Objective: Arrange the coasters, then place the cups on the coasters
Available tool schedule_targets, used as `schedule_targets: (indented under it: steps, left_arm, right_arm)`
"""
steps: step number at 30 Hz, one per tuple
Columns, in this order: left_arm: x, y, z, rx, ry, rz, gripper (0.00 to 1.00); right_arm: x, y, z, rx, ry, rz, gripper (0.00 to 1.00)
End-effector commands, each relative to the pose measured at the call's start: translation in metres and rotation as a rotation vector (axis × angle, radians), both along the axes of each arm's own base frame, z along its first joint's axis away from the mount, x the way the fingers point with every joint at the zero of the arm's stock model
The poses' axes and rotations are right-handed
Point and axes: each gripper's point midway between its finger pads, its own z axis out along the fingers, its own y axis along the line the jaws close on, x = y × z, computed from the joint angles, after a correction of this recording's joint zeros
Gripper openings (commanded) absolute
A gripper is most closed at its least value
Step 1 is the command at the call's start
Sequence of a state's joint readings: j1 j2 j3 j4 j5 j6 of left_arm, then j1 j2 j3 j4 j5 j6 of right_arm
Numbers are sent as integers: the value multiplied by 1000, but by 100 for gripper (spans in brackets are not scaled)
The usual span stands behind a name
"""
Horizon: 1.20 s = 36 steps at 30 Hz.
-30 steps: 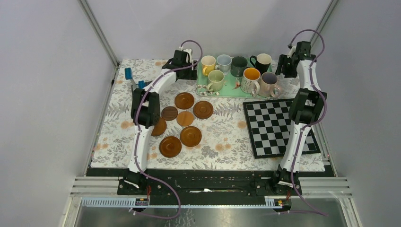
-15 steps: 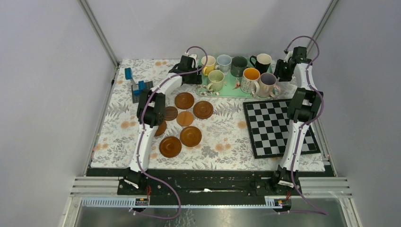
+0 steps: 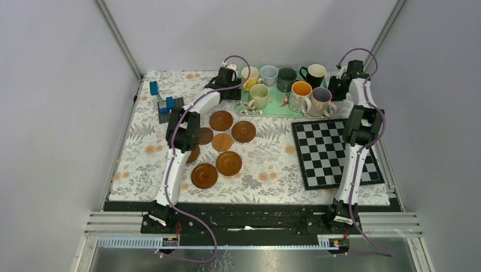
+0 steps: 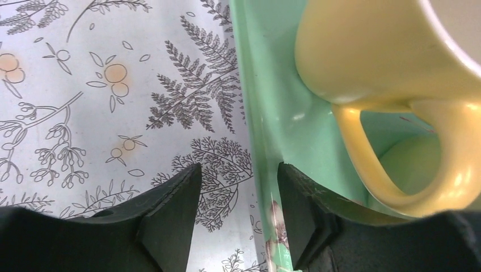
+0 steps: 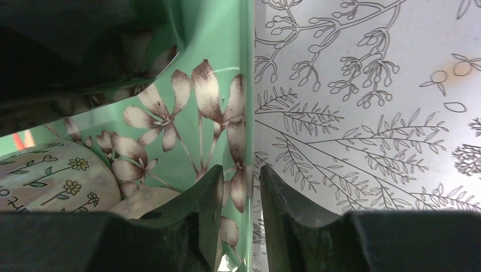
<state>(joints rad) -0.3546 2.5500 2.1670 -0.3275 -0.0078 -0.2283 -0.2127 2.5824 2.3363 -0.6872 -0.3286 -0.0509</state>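
Over the last second both arms have closed in on the green tray [image 3: 282, 102], one at each end, with their jaws drawing together. The left tool [image 4: 237, 181] now straddles the tray's left rim beside the yellow cup [image 4: 368, 51]; its jaws are apart and not touching the rim. The right tool [image 5: 240, 181] straddles the tray's right rim with only a narrow gap left, and slivers of space on both sides suggest it is not yet pinching. The cups [image 3: 301, 93] all stand on the tray. The coasters [image 3: 222, 141] lie in a loose cluster on the table [image 3: 266, 164], in front of the tray and mostly to the left of its left end, one partly hidden under the left arm. This looks like a two-handed grab of the tray itself, probably to shift it, so neither coaster arranging nor cup placing has begun.
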Motion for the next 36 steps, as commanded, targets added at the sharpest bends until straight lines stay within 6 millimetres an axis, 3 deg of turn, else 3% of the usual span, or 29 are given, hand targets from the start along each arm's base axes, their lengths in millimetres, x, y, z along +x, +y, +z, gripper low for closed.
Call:
schedule_targets:
  steps: [1,7,14,18,27,28,36]
  left_arm:
    - [6,12,-11,68,-13,47,57]
    - [-1,13,-10,65,9,40,43]
    - [-8,41,-7,41,54,93,22]
    - [-10,64,-8,39,76,126,18]
    - [-19,124,-16,73,125,206,13]
    - [-20,130,-17,62,136,221,13]
    - [-24,162,-13,78,145,242,13]
  right_arm:
    - [2,24,-3,36,-1,56,34]
    - [5,40,-4,43,-11,98,24]
    - [9,73,-2,58,-32,168,7]
    - [12,93,-2,58,-48,206,0]
    - [18,140,1,101,-68,250,0]
    - [16,157,0,103,-66,277,0]
    - [9,205,-3,124,-61,347,0]
